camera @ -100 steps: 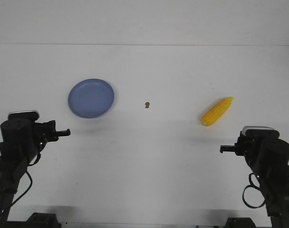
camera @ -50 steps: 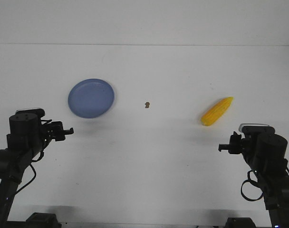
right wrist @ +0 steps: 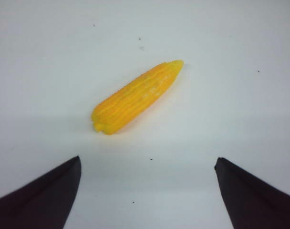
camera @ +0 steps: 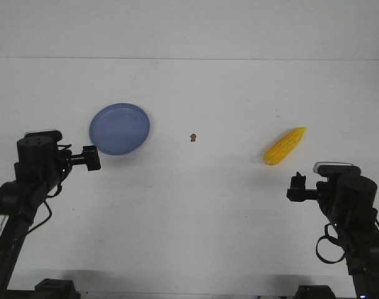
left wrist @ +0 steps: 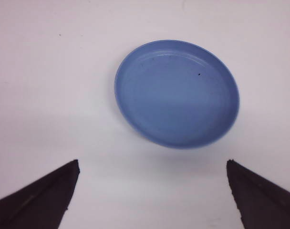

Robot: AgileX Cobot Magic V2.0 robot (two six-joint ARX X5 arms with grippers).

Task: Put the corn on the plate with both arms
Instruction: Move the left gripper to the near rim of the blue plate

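Lying on the white table (camera: 196,205), the corn (camera: 284,146) and plate (camera: 119,129) are sitting well apart; left gripper (left wrist: 150,191) and right gripper (right wrist: 147,188) are both hanging wide apart, holding nothing.

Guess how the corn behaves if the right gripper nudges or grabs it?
The corn is round and tapered, lying flat, so a nudge would probably roll it in an arc. Its glossy, ribbed surface looks like rigid plastic: likely stiff and light. The taper might let it slip toward its tip when squeezed.

Bare table (camera: 227,205) btwn corn (camera: 284,146) & plate (camera: 119,129); only small brown speck (camera: 192,137) midway.
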